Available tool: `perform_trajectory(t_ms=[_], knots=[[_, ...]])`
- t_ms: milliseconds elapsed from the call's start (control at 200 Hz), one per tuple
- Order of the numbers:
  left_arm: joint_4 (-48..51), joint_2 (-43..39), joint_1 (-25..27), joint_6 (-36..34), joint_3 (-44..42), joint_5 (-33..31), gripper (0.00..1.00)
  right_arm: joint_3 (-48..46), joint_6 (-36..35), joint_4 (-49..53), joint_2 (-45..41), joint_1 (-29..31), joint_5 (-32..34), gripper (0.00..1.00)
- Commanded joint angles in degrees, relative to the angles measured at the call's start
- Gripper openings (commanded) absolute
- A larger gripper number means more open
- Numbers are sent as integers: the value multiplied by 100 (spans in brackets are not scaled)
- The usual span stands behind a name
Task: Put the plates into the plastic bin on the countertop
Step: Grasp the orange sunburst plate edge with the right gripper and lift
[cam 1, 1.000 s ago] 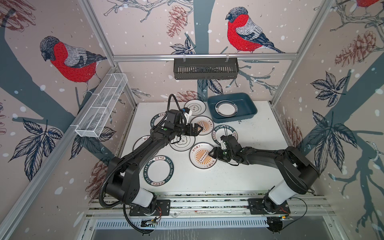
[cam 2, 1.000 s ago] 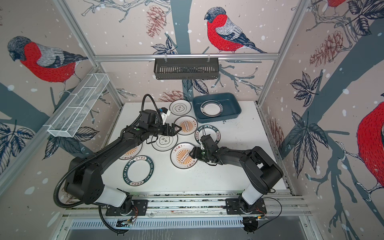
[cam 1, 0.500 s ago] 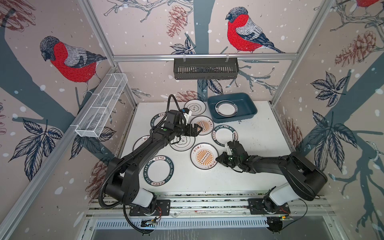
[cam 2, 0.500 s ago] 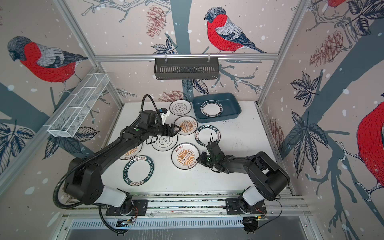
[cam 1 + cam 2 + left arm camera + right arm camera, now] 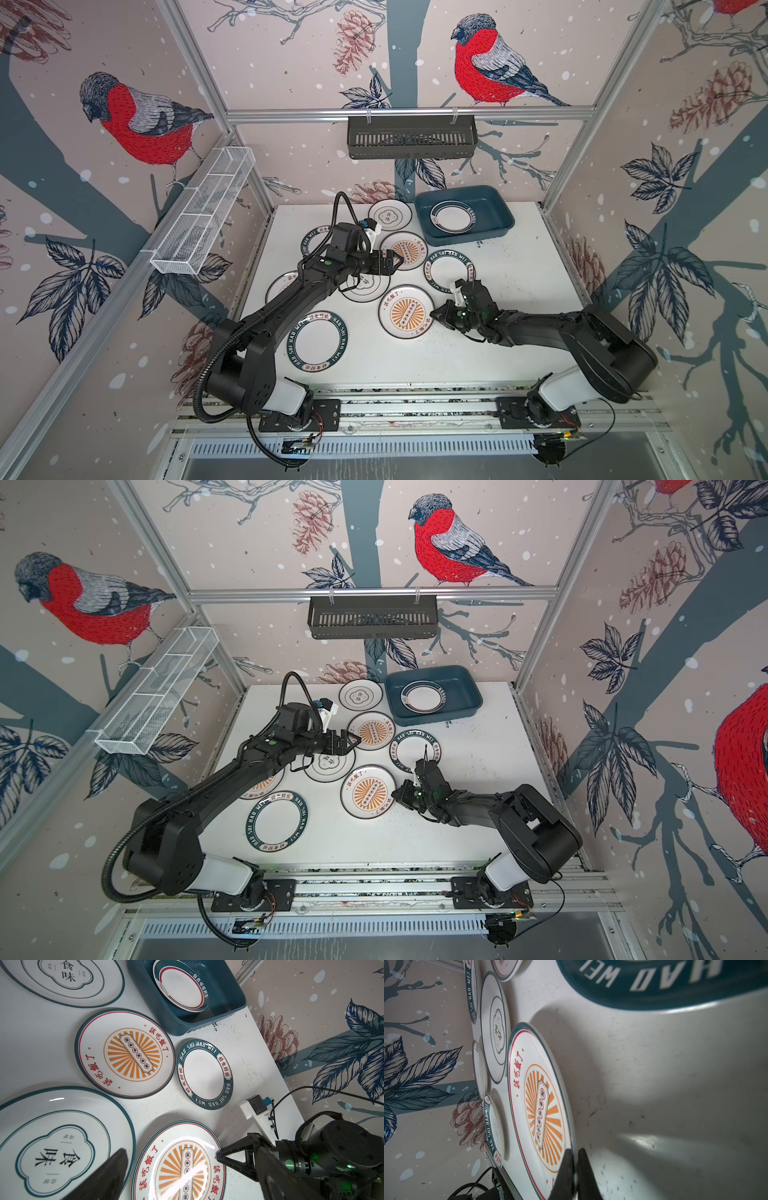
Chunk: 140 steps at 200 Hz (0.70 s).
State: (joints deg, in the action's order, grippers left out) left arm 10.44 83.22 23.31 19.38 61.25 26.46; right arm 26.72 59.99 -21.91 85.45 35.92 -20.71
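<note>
Pinching the right-hand rim of an orange sunburst plate [image 5: 405, 311], the right gripper [image 5: 434, 314] is closed on it. The right wrist view shows its two fingers [image 5: 566, 1167] on either side of the plate's edge. That plate lies near the middle of the countertop [image 5: 519, 291], towards its front edge. The left gripper [image 5: 394, 261] hangs empty with its jaws wide apart, over the edge of a second sunburst plate [image 5: 411, 251] nearer the back edge. The plastic bin [image 5: 469, 240] sits at the countertop's back edge, right of the middle, with one teal-rimmed plate [image 5: 453, 216] inside it.
</note>
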Motion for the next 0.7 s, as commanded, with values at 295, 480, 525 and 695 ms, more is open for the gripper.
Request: perform_trajectory(t_ms=[295, 480, 525, 695], knots=[[-233, 326, -28, 179, 738, 171, 96, 667, -453, 1476, -1709, -851, 381, 2], [-514, 702, -27, 449, 1309, 516, 96, 1224, -832, 1830, -2192, -1611, 370, 2], [-591, 796, -28, 516, 1440, 564, 96, 1441, -922, 1918, -2155, -1796, 347, 2], [-779, 1219, -28, 705, 1925, 689, 96, 2365, -1156, 1992, -1593, -2523, -82, 2]])
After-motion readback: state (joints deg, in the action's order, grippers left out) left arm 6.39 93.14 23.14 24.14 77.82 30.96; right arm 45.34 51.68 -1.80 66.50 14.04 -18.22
